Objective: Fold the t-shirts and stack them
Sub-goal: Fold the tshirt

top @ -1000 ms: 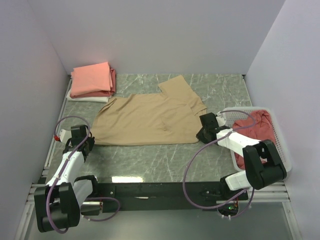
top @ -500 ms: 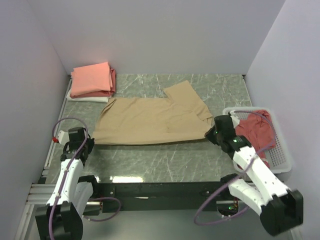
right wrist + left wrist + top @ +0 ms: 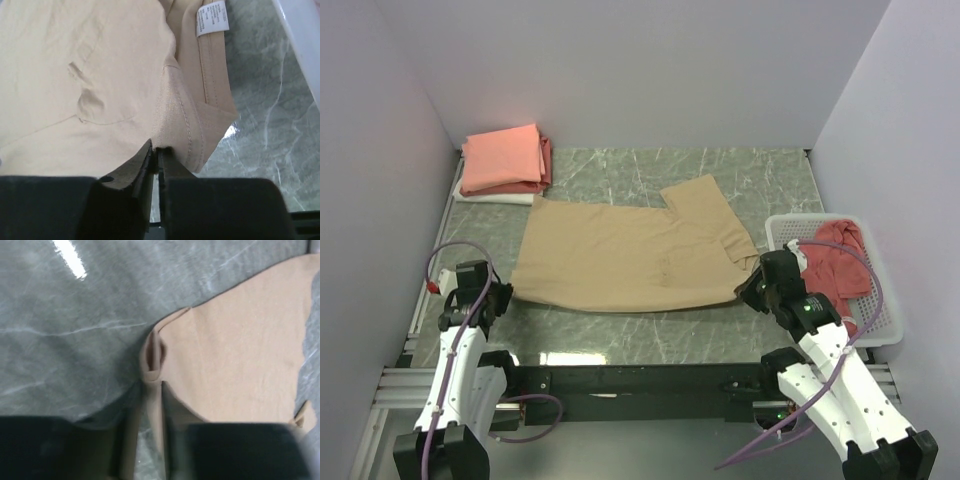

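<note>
A tan t-shirt (image 3: 630,255) lies spread flat across the marble table, one sleeve pointing to the far right. My left gripper (image 3: 498,297) is at its near left corner. In the left wrist view the jaws (image 3: 152,385) stand slightly apart, with a strip of the tan cloth (image 3: 235,355) lying loose between them. My right gripper (image 3: 752,292) is at the shirt's near right edge, by the neck. In the right wrist view its jaws (image 3: 159,149) are pinched on the ribbed collar of the tan shirt (image 3: 75,65), below the white neck label (image 3: 212,17).
A stack of folded salmon-pink, red and white t-shirts (image 3: 503,162) sits at the far left corner. A white slatted basket (image 3: 880,300) at the right holds a crumpled dusty red t-shirt (image 3: 835,255); its rim (image 3: 300,30) is close to my right gripper. Walls enclose three sides.
Both grippers drew back toward the near edge, dragging the tan shirt nearer and flatter. The right gripper moved a little toward the basket. The left jaws have parted a little.
</note>
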Robot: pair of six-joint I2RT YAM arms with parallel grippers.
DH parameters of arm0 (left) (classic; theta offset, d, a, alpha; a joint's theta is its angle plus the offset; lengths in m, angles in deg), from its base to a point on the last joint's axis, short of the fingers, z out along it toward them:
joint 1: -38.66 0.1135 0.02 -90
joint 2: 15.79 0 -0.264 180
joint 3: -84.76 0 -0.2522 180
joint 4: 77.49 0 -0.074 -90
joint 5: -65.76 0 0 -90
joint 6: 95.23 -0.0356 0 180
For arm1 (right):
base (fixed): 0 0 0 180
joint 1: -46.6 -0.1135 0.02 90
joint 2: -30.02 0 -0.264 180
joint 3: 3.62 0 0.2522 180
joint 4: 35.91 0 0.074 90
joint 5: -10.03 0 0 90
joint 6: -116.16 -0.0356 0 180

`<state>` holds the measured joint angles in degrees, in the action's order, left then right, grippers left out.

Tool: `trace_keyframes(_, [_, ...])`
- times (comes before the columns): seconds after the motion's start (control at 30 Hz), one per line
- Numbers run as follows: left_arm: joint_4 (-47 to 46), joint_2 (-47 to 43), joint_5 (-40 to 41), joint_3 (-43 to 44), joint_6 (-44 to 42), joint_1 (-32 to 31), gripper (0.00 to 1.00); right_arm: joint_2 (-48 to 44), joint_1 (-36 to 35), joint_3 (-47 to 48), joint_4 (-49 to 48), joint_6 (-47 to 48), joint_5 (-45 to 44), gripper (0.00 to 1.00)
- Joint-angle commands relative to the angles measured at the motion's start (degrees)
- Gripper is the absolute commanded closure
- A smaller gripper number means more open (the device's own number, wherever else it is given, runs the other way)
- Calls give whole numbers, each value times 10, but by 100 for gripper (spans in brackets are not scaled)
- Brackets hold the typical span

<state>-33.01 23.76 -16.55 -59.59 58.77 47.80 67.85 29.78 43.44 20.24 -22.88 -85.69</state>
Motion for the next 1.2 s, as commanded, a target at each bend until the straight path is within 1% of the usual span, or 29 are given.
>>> trace_keyframes(0.0, [33, 5, 1, 39, 19, 2, 69, -10, 5, 13, 30, 1, 10, 81])
trace_keyframes(0.03, [36, 11, 1, 44, 17, 1, 62, -13, 5, 17, 34, 2, 8, 65])
trace_keyframes(0.07, [44, 11, 3, 50, 15, 2, 50, -16, 5, 25, 40, 3, 8, 59])
trace_keyframes(0.1, [49, 11, 8, 64, 12, 1, 46, -24, 5, 29, 48, 5, 11, 54])
trace_keyframes(0.13, [53, 9, 17, 73, 6, 2, 42, -28, 5, 36, 52, 7, 11, 46])
trace_keyframes(0.17, [58, 7, 30, 83, 1, 2, 36, -31, 4, 48, 55, 10, 14, 43])
trace_keyframes(0.23, [60, 7, 44, 116, -15, 3, 31, -26, 5, 60, 46, 21, 25, 28])
trace_keyframes(0.27, [55, 10, 47, 127, -22, 3, 29, -18, 5, 72, 43, 31, 26, 28])
trace_keyframes(0.33, [1, 34, 27, 155, -50, 2, 29, 29, 4, 86, 14, 45, 35, 28])
trace_keyframes(0.37, [-19, 49, 17, 164, -56, 1, 31, 76, 3, 111, 2, 64, 37, 28])
trace_keyframes(0.4, [-69, 69, 6, 179, -65, 0, 32, 101, 3, 130, -16, 72, 36, 28])
trace_keyframes(0.43, [-86, 120, 7, 189, -77, -2, 32, 126, 1, 148, -28, 82, 35, 28])
trace_keyframes(0.47, [-110, 150, 8, 200, -88, -11, 35, 149, 2, 184, -41, 100, 36, 29])
trace_keyframes(0.5, [-121, 183, 31, 236, -103, -18, 35, 193, 2, 204, -66, 108, 35, 28])
trace_keyframes(0.53, [-128, 249, 41, 256, -115, -28, 35, 212, 1, 221, -81, 118, 36, 28])
trace_keyframes(0.57, [-134, 282, 53, 275, -128, -50, 36, 232, 1, 251, -99, 134, 42, 28])
trace_keyframes(0.6, [-138, 313, 71, 313, -139, -61, 36, 273, 3, 268, -127, 142, 40, 29])
trace_keyframes(0.63, [-146, 371, 83, 333, -157, -79, 36, 294, 4, 301, -136, 150, 34, 28])
trace_keyframes(0.67, [-152, 400, 82, 350, -170, -84, 38, 337, 4, 317, -144, 152, 30, 28])
trace_keyframes(0.7, [-153, 428, 84, 390, -181, -89, 39, 358, 6, 331, -164, 155, 36, 29])
trace_keyframes(0.73, [-149, 485, 97, 412, -203, -104, 40, 378, 8, 356, -171, 158, 46, 29])
trace_keyframes(0.77, [-139, 516, 106, 460, -215, -110, 43, 413, 9, 367, -185, 160, 55, 29])
trace_keyframes(0.8, [-132, 544, 114, 483, -241, -114, 44, 430, 10, 377, -190, 163, 55, 29])
trace_keyframes(0.83, [-127, 597, 133, 505, -252, -120, 45, 444, 11, 395, -193, 169, 55, 29])
trace_keyframes(0.9, [-110, 641, 155, 562, -280, -124, 47, 486, 13, 414, -197, 175, 74, 30])
trace_keyframes(0.93, [-116, 670, 157, 574, -289, -124, 47, 496, 15, 427, -199, 180, 79, 30])
trace_keyframes(1.0, [-136, 694, 146, 605, -321, -125, 48, 523, 16, 438, -210, 184, 91, 30])
trace_keyframes(1.03, [-132, 721, 147, 619, -327, -125, 49, 529, 17, 442, -215, 185, 96, 30])
trace_keyframes(1.17, [-117, 781, 132, 698, -357, -126, 51, 566, 19, 457, -224, 187, 110, 30])
